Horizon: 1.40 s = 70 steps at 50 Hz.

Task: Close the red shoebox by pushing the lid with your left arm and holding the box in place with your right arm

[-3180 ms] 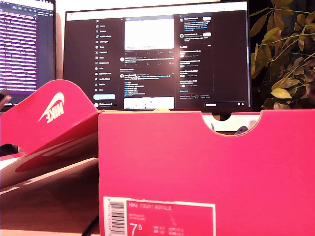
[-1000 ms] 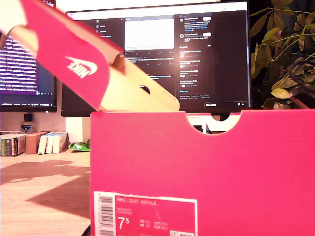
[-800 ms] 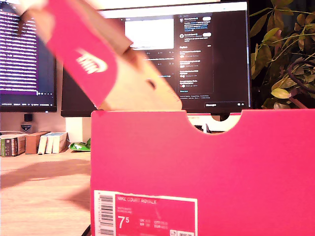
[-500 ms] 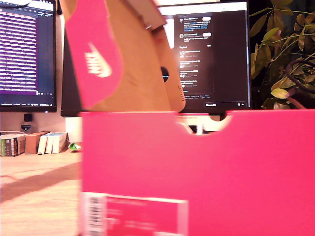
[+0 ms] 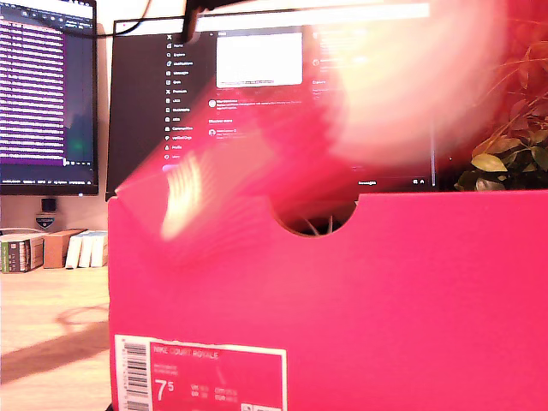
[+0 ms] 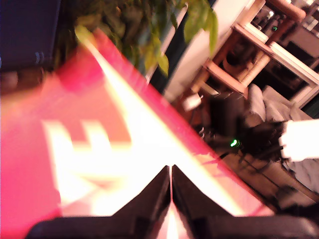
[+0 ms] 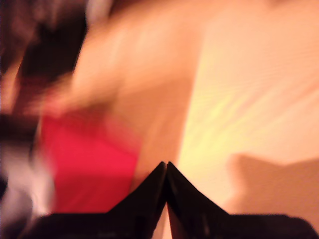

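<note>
- My first gripper [image 6: 171, 180] has its two black fingers pressed tip to tip, nothing between them; past the tips lies a red, blurred lid [image 6: 75, 149] with a pale glare streak.
- My second gripper [image 7: 166, 175] is likewise clenched, fingertips meeting, nothing visibly pinched; a tan cardboard surface [image 7: 249, 99] and a red patch fill its view, too smeared to tell whether it touches them.
- The red shoebox [image 5: 342, 300] fills the lower half of the exterior view, its end wall facing the camera, with a half-round notch in the top edge at 12 o'clock and a white size label [image 5: 199, 375] at 7 o'clock.
- The lid [image 5: 214, 184] is a red and cream motion blur over the box's top edge.
- The box stands on a light wooden desk [image 5: 51, 342].
- Behind it, a large dark monitor [image 5: 257, 103] sits at 12 o'clock, a second screen [image 5: 47, 94] at 10 o'clock, small books [image 5: 51, 250] at 9 o'clock, and a leafy plant [image 5: 509, 154] at 3 o'clock.
- The first wrist view also shows wooden shelving [image 6: 259, 55].
</note>
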{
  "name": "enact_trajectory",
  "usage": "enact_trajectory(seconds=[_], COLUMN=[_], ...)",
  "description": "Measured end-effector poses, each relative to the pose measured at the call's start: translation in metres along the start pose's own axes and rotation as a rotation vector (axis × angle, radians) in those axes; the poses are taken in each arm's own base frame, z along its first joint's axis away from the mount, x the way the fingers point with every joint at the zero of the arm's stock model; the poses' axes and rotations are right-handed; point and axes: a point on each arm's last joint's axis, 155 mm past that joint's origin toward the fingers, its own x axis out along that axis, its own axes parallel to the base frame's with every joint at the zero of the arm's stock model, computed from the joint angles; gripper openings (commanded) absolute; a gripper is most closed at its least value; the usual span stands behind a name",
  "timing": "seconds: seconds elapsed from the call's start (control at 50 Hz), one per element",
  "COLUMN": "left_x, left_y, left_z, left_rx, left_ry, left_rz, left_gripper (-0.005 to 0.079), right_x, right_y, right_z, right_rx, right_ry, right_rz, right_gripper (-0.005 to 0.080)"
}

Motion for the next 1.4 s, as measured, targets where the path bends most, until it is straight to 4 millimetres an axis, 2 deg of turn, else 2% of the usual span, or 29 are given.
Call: enact_trajectory(seconds=[0.06, 0.14, 0.26, 0.48, 0.52, 0.6, 0.64, 0.76, 1.1, 1.22, 1.4], left_x=[-0.001, -0.003, -0.011, -0.021, -0.023, -0.024, -0.024, -0.025, -0.028, -0.034, -0.058], left_y=[-0.002, 0.002, 0.019, 0.039, 0.041, 0.043, 0.044, 0.045, 0.056, 0.067, 0.093], left_z=[0.003, 0.0, -0.007, -0.013, -0.015, -0.02, -0.023, -0.027, -0.024, -0.024, -0.025], left_rx=[0.009, -0.002, -0.027, -0.023, -0.031, -0.035, -0.038, -0.034, 0.038, 0.032, 0.076], left_ry=[-0.009, 0.003, 0.033, 0.059, 0.066, 0.085, 0.094, 0.11, 0.104, 0.105, 0.126], left_rz=[-0.004, 0.009, 0.056, 0.11, 0.116, 0.124, 0.127, 0.131, 0.18, 0.212, 0.315], left_gripper=[-0.0019, -0.0019, -0.0019, -0.0019, -0.0019, -0.0019, -0.0019, -0.0019, -0.0019, -0.0019, -0.0019], right_x=[-0.006, -0.011, -0.012, -0.005, -0.002, 0.007, 0.01, 0.01, 0.01, 0.002, -0.034], right_y=[0.018, 0.051, 0.093, 0.139, 0.141, 0.131, 0.126, 0.128, 0.139, 0.135, 0.141], right_z=[0.007, 0.006, -0.018, -0.062, -0.069, -0.084, -0.086, -0.082, -0.076, -0.059, -0.007], right_rx=[0.023, 0.034, 0.028, -0.024, -0.037, -0.048, -0.128, -0.237, -0.273, -0.311, -0.433], right_ry=[0.022, 0.076, 0.186, 0.331, 0.347, 0.378, 0.367, 0.344, 0.313, 0.236, 0.012], right_rz=[0.105, 0.253, 0.404, 0.49, 0.469, 0.366, 0.339, 0.297, 0.365, 0.312, 0.238], right_gripper=[-0.0012, -0.0012, -0.0012, -0.0012, -0.0012, -0.0012, -0.0012, -0.0012, -0.0012, -0.0012, -0.0012])
